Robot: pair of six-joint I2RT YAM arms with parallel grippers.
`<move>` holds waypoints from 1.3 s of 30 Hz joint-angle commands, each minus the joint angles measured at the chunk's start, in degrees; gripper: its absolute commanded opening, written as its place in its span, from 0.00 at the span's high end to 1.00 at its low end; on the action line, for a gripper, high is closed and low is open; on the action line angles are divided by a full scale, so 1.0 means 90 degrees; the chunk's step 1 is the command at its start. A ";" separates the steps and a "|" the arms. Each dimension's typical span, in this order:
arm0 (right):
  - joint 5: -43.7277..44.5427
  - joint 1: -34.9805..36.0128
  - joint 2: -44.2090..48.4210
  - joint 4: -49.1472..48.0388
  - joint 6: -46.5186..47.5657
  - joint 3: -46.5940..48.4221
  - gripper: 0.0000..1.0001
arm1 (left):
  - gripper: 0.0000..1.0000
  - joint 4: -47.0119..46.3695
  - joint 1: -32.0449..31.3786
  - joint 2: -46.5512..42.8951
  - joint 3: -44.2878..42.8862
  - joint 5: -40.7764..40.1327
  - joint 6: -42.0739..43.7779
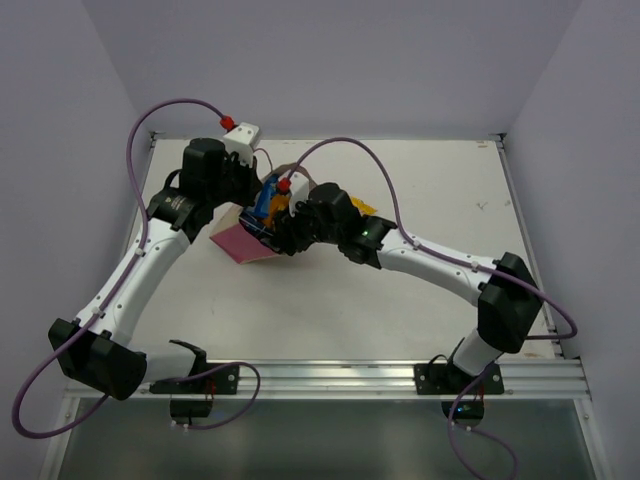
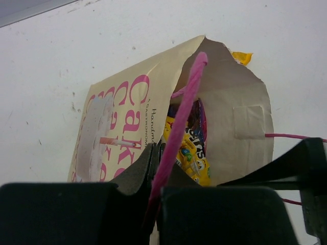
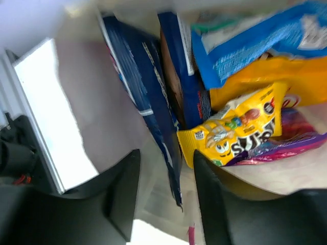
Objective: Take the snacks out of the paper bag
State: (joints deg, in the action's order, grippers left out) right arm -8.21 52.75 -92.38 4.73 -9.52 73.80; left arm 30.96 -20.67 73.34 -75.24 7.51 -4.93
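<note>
On table (image 1: 430, 180), 10 o'clock of centre: paper bag (image 1: 240, 243) laid over, mouth turned to 3 o'clock. Pink handle (image 2: 184, 112) is pinched in closed left gripper (image 2: 156, 158). Right gripper (image 3: 165, 158) is pushed into mouth, jaws parted; dark blue packet (image 3: 148, 76) edge is straddled, not clamped. Snacks (image 3: 240, 127) judged light, glossy, slippery, crushable; sealed edge best pinched. Table matte white, boxed by pale walls (image 1: 350, 60).

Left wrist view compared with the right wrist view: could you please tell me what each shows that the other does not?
Only the left wrist view: the printed outside of the bag, its pink handle pinched in the shut left hand, and a yellow packet on the table beyond. Only the right wrist view: the orange pouch and the light blue packet deep inside. Both: the M&M's packet in the bag.
</note>
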 commanded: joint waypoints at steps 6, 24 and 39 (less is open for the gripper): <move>0.0071 -0.0177 0.0048 0.0021 -0.0806 0.0160 0.39 | 1.00 -0.0042 -0.0008 -0.0229 0.0235 0.0172 0.0186; 0.0649 -0.0314 -0.0604 -0.0193 -0.1666 0.0364 0.31 | 1.00 -0.0120 -0.0018 -0.0503 0.0451 0.0562 0.0518; 0.1038 -0.0080 -0.1834 -0.0711 -0.2633 0.0364 0.17 | 1.00 -0.0110 -0.0018 -0.0366 0.0265 0.0553 0.0401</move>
State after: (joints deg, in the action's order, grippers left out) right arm -2.00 51.44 -106.02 -0.16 -30.63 75.72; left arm 30.89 -20.78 70.22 -71.31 12.23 -1.74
